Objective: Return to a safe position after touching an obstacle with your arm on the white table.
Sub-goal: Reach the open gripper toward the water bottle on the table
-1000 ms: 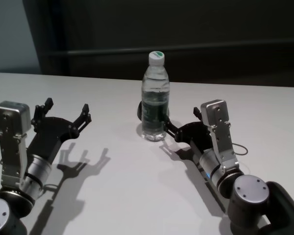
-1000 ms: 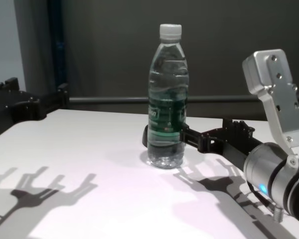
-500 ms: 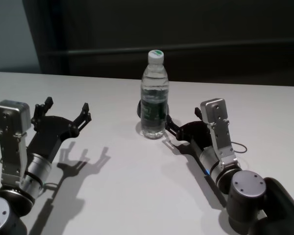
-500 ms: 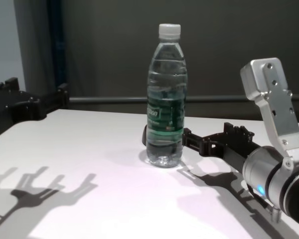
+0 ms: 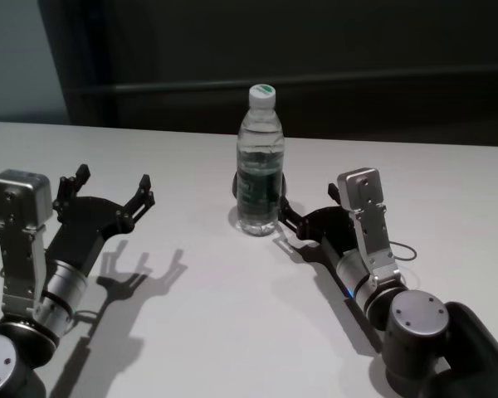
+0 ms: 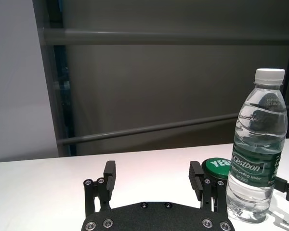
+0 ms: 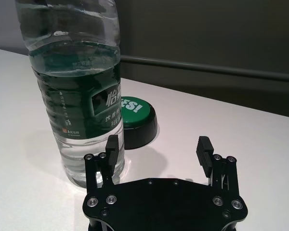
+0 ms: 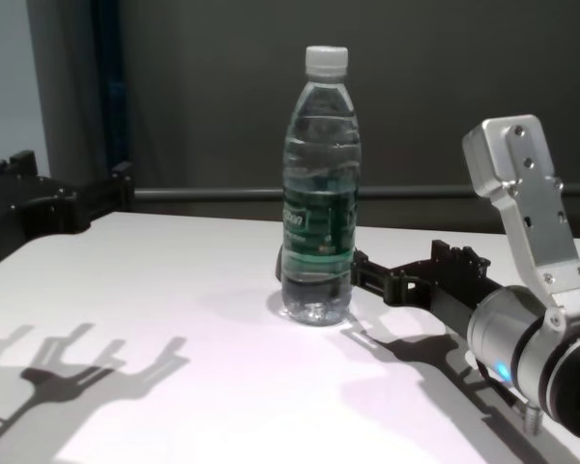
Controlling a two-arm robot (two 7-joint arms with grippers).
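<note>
The clear water bottle (image 5: 259,170), with a white cap and a dark green label, stands upright on the white table (image 5: 232,332) at mid-table. It also shows in the chest view (image 8: 319,222), the left wrist view (image 6: 257,159) and the right wrist view (image 7: 77,86). My right gripper (image 5: 309,203) is open and low over the table just right of the bottle's base. One of its fingertips (image 7: 113,144) lies against or very near the bottle's lower part. My left gripper (image 5: 114,181) is open and empty, well to the left of the bottle.
A black round button with a green top (image 7: 135,113) sits on the table just behind the bottle, also in the left wrist view (image 6: 216,166). A dark grey wall with a horizontal rail (image 5: 357,79) runs behind the table's far edge.
The bottle and my right gripper have shifted slightly to the left together. The left arm has not moved.
</note>
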